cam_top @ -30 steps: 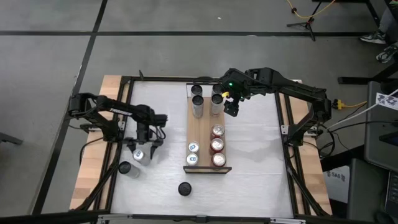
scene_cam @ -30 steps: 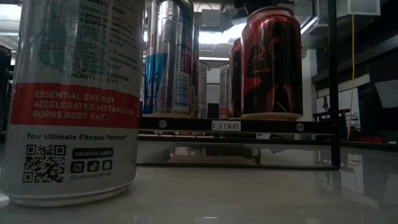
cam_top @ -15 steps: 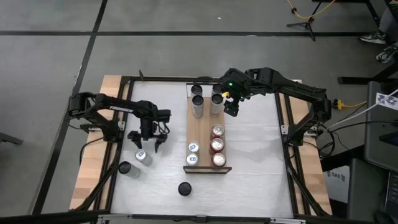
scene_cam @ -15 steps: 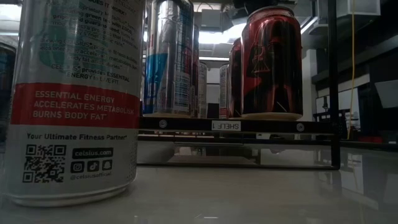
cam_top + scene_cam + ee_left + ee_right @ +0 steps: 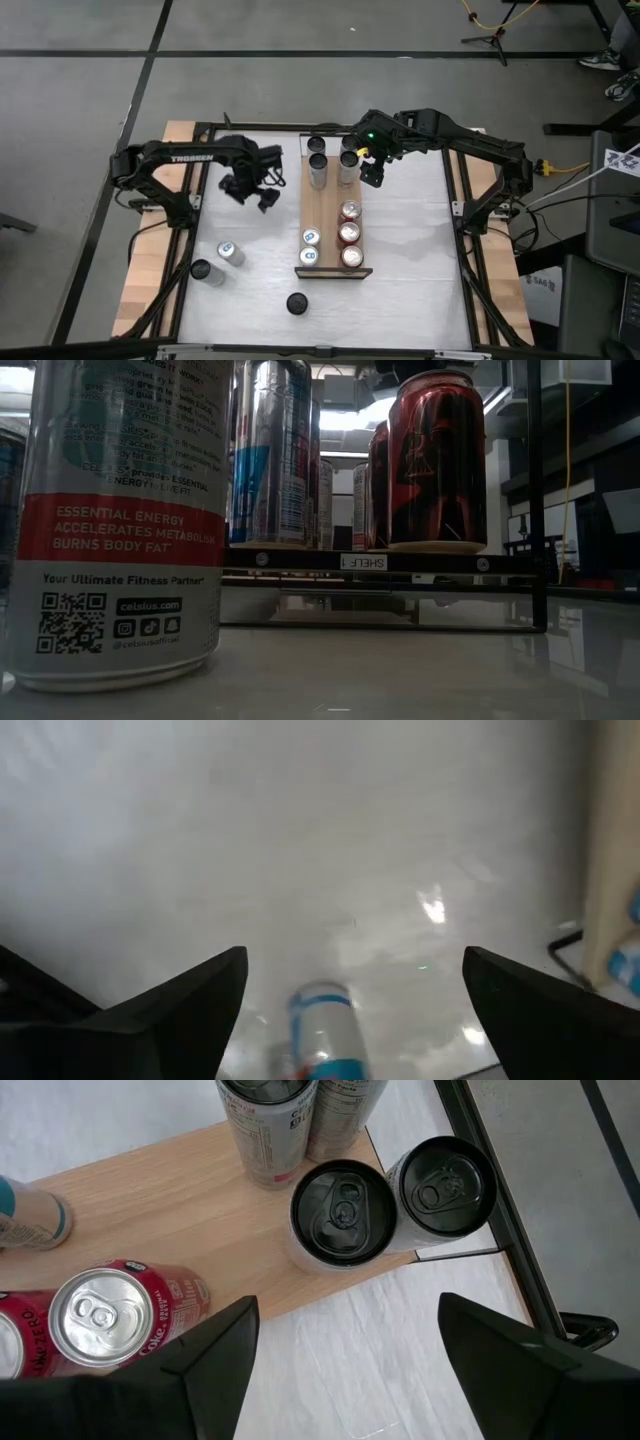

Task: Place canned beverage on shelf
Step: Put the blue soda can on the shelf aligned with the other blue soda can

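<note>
Here the shelf [image 5: 333, 218] lies lengthwise down the middle of the white table [image 5: 410, 250], its dark lip at the near short end, and it carries cans at both ends: four silver and dark-topped ones [image 5: 318, 170] at the far end, three red ones [image 5: 349, 233] in a column along the right side toward the lip, and two blue-and-white ones [image 5: 310, 247] beside them on the left. Off the shelf, on the table to its left, a blue-and-white can [image 5: 229, 252] stands alone, with a dark-topped can [image 5: 203, 271] near it toward the table's left edge and another dark-topped can [image 5: 297, 302] out in front of the lip. The left end effector [image 5: 255, 190] hangs above bare table well apart from that loose blue-and-white can [image 5: 325, 1030], fingers spread wide with nothing between them. The right end effector [image 5: 372, 176] hovers just beside the far-right corner of the shelf, next to the dark-topped cans [image 5: 343, 1215], its fingers likewise apart and empty. From table height, a large white-and-red can [image 5: 120, 520] fills the foreground, with the shelf's labelled lip [image 5: 362, 562] behind it.
</note>
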You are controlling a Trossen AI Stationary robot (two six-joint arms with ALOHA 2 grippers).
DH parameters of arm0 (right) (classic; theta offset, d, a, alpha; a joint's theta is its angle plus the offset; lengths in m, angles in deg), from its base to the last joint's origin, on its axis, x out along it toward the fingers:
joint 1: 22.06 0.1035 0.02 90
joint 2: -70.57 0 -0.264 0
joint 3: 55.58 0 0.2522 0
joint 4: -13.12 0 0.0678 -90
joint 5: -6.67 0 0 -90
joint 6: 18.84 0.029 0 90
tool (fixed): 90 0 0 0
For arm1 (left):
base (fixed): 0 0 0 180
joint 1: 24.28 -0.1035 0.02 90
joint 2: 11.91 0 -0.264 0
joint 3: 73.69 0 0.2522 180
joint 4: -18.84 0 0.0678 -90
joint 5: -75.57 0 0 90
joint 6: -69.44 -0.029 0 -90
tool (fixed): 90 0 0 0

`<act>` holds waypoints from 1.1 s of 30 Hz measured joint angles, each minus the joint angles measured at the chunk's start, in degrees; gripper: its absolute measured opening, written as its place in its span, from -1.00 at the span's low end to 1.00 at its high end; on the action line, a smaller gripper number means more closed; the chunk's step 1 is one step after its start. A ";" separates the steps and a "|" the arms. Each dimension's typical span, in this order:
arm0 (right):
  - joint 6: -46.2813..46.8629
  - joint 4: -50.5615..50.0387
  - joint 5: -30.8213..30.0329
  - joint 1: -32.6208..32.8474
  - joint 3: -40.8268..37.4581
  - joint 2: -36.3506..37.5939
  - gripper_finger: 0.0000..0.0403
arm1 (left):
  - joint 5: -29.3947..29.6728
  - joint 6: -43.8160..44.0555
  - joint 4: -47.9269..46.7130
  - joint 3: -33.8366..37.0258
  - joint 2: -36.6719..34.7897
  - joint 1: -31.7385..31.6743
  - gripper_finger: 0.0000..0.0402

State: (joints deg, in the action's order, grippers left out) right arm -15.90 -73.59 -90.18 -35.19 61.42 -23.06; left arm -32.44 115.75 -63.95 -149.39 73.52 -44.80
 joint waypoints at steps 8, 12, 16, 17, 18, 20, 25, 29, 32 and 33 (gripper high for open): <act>-0.02 -0.02 0.00 0.02 -0.02 0.00 0.48 | 5.46 -20.95 -8.15 -14.03 -0.04 4.27 0.80; -0.02 -0.02 0.00 0.02 0.00 0.00 0.48 | 7.74 -28.91 -11.22 -18.47 -0.07 8.71 0.80; -0.02 -0.02 0.00 0.02 -0.02 0.00 0.48 | 7.98 -34.83 -14.86 -20.03 -0.09 13.87 0.80; -0.01 -0.02 0.00 0.01 -0.01 0.00 0.48 | 8.00 -35.88 -15.94 -20.03 -0.09 15.24 0.80; -0.02 -0.03 0.00 0.02 -0.02 0.00 0.48 | 8.04 -37.01 -17.18 -20.03 -0.09 16.66 0.80; -0.02 -0.03 0.00 0.02 0.00 0.00 0.48 | 8.42 -39.58 -19.35 -20.03 -0.09 19.70 0.80; -0.02 -0.02 0.00 0.00 -0.02 0.00 0.48 | 13.19 -42.42 -19.78 -20.01 -1.91 28.10 0.80; -0.01 0.00 -0.02 0.02 0.00 0.00 0.48 | 20.26 -40.47 -19.70 -20.01 -3.87 35.29 0.80; -0.02 0.00 0.00 0.02 0.00 0.00 0.48 | 22.12 -38.17 -19.57 -20.01 -4.97 39.80 0.80; -0.02 0.02 -0.02 0.02 -0.01 0.00 0.48 | 22.17 -37.67 -19.47 -20.01 -5.05 41.02 0.80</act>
State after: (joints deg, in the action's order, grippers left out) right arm -15.92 -73.57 -90.19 -35.17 61.41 -23.06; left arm -10.27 78.08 -83.41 -169.40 68.47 -3.78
